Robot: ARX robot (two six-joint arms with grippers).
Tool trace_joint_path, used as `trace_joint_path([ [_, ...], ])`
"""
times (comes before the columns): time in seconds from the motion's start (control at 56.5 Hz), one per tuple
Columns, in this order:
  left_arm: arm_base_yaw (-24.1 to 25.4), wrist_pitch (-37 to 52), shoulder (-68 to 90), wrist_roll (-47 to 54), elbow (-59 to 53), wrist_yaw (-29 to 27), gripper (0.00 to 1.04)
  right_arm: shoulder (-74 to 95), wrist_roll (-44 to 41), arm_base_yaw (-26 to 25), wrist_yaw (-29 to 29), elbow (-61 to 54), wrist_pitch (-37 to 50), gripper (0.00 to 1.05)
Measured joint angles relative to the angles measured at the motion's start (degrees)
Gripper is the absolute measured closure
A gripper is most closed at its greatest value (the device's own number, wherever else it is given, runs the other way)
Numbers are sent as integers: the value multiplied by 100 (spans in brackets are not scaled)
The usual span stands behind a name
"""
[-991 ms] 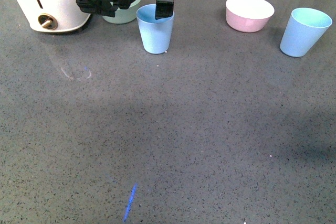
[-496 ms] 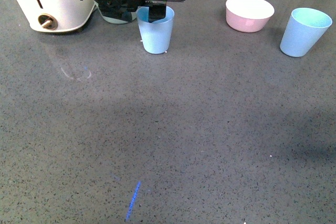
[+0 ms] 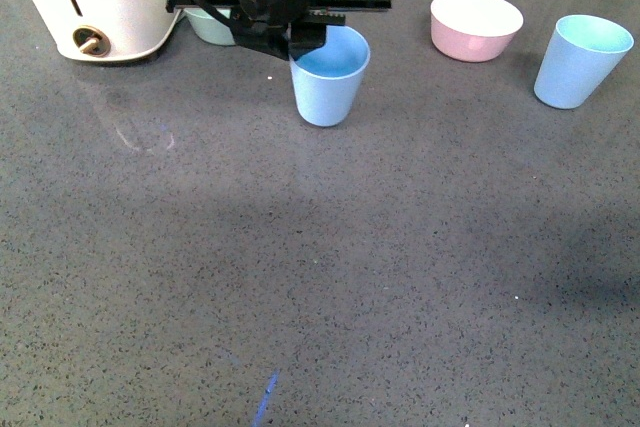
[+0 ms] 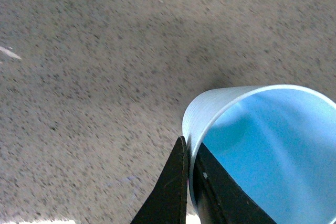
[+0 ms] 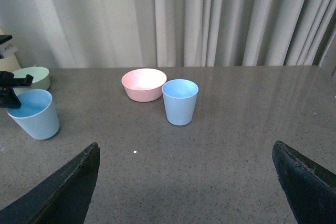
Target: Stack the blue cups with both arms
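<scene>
Blue cup [image 3: 330,92] carried rightward, rim pinched between left fingers [image 4: 170,192]

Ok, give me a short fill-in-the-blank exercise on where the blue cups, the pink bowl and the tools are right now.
1. The left tool pinches a blue cup by its ___.
2. The other blue cup stands on the ___ side of the pink bowl.
3. The right tool is open and holds ___.

Missing words: rim; right; nothing.
</scene>
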Motion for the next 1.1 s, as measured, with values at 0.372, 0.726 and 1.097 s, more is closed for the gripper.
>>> trace_joint_path([
  [0.372, -721, 85, -236, -310, -256, 122, 103, 0, 0, 0, 0, 0, 0, 9],
  [0.726, -813, -105, 166, -376, 52, 26, 103, 0, 0, 0, 0, 0, 0, 9],
  [1.097, -822, -11, 186, -459, 87, 131, 86, 0, 0, 0, 0, 0, 0, 9],
])
